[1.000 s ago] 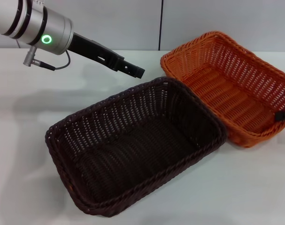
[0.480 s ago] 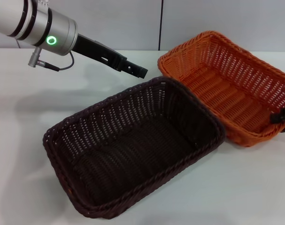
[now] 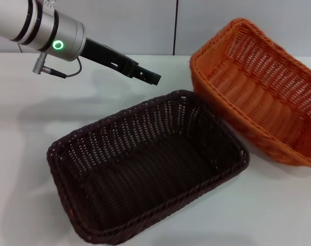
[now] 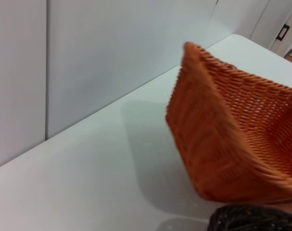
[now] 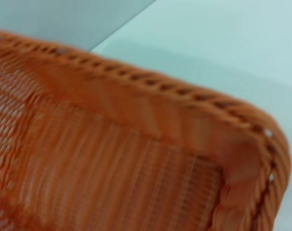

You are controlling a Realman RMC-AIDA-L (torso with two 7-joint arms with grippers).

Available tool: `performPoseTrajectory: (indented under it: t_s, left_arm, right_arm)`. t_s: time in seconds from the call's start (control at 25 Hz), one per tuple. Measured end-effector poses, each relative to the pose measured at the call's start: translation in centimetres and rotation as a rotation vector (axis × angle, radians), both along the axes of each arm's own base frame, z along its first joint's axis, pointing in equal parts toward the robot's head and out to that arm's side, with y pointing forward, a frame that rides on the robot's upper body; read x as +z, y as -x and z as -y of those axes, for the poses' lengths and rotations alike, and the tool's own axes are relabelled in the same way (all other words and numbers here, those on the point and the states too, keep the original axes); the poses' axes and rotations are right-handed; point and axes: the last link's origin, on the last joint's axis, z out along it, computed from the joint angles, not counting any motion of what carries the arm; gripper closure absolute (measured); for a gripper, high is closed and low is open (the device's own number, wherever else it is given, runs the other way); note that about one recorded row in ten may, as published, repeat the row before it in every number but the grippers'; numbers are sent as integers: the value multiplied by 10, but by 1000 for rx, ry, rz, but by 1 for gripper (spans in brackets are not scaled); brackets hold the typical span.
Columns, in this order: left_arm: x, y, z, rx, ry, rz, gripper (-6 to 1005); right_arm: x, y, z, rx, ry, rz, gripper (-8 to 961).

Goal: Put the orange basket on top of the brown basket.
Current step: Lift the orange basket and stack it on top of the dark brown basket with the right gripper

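The orange basket is tilted up at the right of the head view, with its far left corner raised and its open side facing up and to the right. It fills the right wrist view and shows in the left wrist view. The brown basket sits flat on the table in the middle, and its right rim is close to the orange basket's lower side. Its rim also shows in the left wrist view. My left gripper hovers above the table behind the brown basket, touching nothing. My right gripper is out of view.
The white table runs under both baskets. A grey panelled wall stands behind the table's far edge. The left arm reaches in from the upper left.
The orange basket has been lifted and tipped up at its left side, and has shifted right. The right gripper that showed at the right edge has left the view. The left arm has barely moved.
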Motion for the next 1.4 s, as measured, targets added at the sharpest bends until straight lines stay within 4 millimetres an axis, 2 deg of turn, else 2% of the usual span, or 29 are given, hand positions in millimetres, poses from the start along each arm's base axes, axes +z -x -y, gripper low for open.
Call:
performPoseTrajectory:
  t_s: [0.24,0.32,0.64,1.08,1.4]
  left_arm:
    - [-2,-2,-2,-4,-3,-2,139]
    - [-2,-3,-3,-5,-10,-2,139]
    - [-3,-5,-5,-7,-19,-2,139]
    - [2,-4,-12,2,-78,10,138]
    - [3,-4,-15,-5,-131,21,138]
  right_arm:
    - [6,-11,2,-4,-73,14,627]
    - [6,-14,2,-5,-90,20,740]
    - [4,-22,5,-1,-181,-9,768]
    - [20,-35,16,9,-371,-92,781]
    - [32,-26,13,96,-541,-171,785]
